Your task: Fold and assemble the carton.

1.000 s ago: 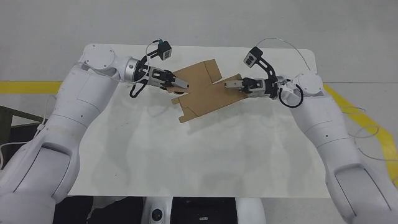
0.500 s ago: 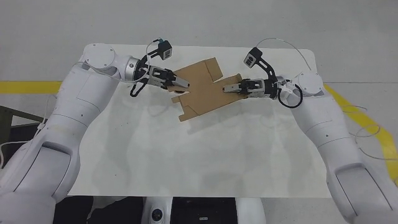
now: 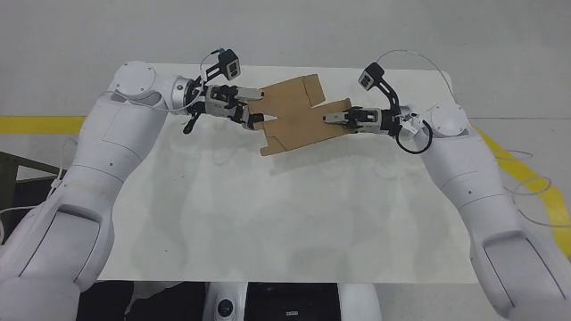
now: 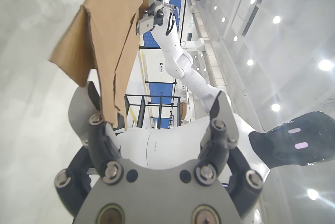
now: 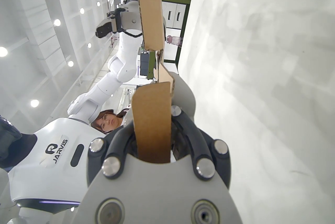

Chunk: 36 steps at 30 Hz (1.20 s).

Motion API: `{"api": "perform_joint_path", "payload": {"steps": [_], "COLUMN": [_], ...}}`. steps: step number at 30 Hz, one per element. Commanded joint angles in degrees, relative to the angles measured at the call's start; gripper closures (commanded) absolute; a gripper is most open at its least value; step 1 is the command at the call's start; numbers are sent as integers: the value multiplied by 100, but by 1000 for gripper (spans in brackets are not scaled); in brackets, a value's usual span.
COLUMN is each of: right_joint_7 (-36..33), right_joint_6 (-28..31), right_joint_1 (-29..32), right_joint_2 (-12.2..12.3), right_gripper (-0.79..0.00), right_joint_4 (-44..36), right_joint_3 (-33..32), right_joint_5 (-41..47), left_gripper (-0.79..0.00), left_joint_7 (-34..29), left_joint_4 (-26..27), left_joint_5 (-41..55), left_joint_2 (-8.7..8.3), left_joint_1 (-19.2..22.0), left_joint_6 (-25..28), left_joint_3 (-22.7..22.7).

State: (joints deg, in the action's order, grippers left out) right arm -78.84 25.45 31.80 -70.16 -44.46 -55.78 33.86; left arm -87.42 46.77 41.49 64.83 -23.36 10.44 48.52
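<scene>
a white table carries the work. a yellow stripe runs along the floor off the table's left side, and thin cables lie on the floor off its right side.

the carton is held off the surface between the two arms, above the far half of the table and about midway across its width. it is brown corrugated board, not yet folded up: flat panels joined by creases, with slots cut between the flaps. one flap juts toward the table's far edge and a narrower one toward its near edge. in the left wrist view the board bends a little along one crease, so two panels meet at a shallow angle.

the left claw sits at the carton's end toward the table's left side. its fingers stand wide apart. a corner of the board lies against one finger, and the other finger is well apart from it. the right claw is at the end toward the table's right side. it is closed narrow on a flap, which runs between its fingers and into the claw.

count: one carton, one table, two claws.
</scene>
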Motion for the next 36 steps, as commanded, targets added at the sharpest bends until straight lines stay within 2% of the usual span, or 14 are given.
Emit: {"api": "perform_joint_path", "payload": {"steps": [1,16,36], "right_joint_7": [51,165,65], "right_joint_6": [51,165,64], "right_joint_1": [-16,-80,50], "right_joint_2": [-4,-82,-95], "right_gripper": [0,0,0], "right_joint_4": [52,243,-79], "right_joint_3": [-4,88,66], "right_joint_5": [-20,-125,27], "left_gripper": [-785,-785,-785], "left_joint_7": [25,32,508], "left_joint_4": [-10,82,19], "left_joint_5": [-12,4,-154], "left_joint_2": [1,0,58], "left_joint_1": [-5,10,10], "left_joint_6": [-25,-98,-194], "left_joint_3": [23,267,402]}}
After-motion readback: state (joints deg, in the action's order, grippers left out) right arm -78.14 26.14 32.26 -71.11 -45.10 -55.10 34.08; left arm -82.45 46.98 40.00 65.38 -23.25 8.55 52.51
